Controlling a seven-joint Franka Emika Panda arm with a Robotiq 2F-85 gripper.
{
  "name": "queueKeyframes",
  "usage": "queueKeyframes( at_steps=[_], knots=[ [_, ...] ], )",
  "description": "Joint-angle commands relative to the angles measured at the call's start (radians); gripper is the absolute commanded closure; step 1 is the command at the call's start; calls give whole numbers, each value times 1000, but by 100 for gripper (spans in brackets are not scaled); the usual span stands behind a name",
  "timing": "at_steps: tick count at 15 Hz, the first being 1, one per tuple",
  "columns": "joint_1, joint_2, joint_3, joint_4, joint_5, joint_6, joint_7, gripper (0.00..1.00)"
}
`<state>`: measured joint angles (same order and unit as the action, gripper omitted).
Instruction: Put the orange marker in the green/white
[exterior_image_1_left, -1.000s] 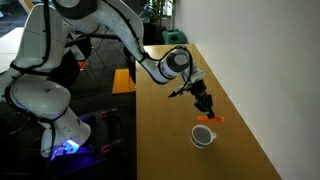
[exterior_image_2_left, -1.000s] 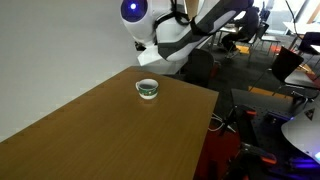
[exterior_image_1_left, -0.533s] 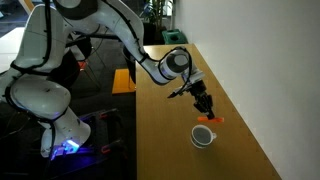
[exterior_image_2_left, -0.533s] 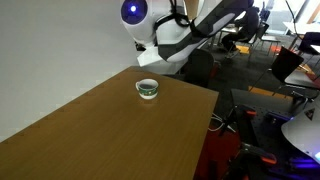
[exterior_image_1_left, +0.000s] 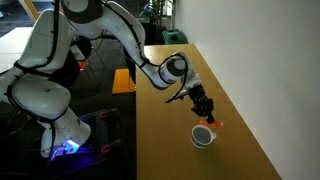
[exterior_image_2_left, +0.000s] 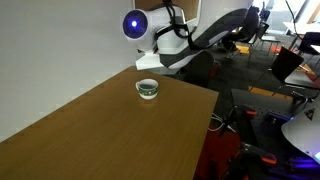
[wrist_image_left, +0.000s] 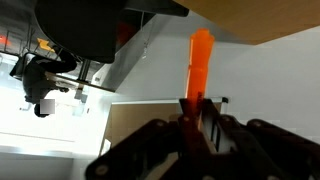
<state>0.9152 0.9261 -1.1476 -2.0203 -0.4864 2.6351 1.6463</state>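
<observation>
Wooden counter runs beside a white wall; the black fingers are clamped on the short bright orange marker, which juts out past their tips. Since a second ago they have sunk nearer the small white cup with a green band outside, now just below and beside them, so release looks close

The long brown wooden counter is showing a smooth satin finish and is catching soft glare in both exterior views. The small round white cup is gleaming as glazed ceramic. The short bright orange marker is reading as smooth plastic. The dark fingers are appearing matt black, perhaps metal, though blur is hiding detail. The rounded white arm shells are shining as glossy plastic.
</observation>
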Motion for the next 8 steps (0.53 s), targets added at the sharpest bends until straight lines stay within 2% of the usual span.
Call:
queueKeyframes(
  at_steps=[1, 8],
  knots=[
    [24, 66, -31, 9, 11, 30, 94, 96],
    [31, 165, -38, 27, 15, 61, 226, 96]
  ],
)
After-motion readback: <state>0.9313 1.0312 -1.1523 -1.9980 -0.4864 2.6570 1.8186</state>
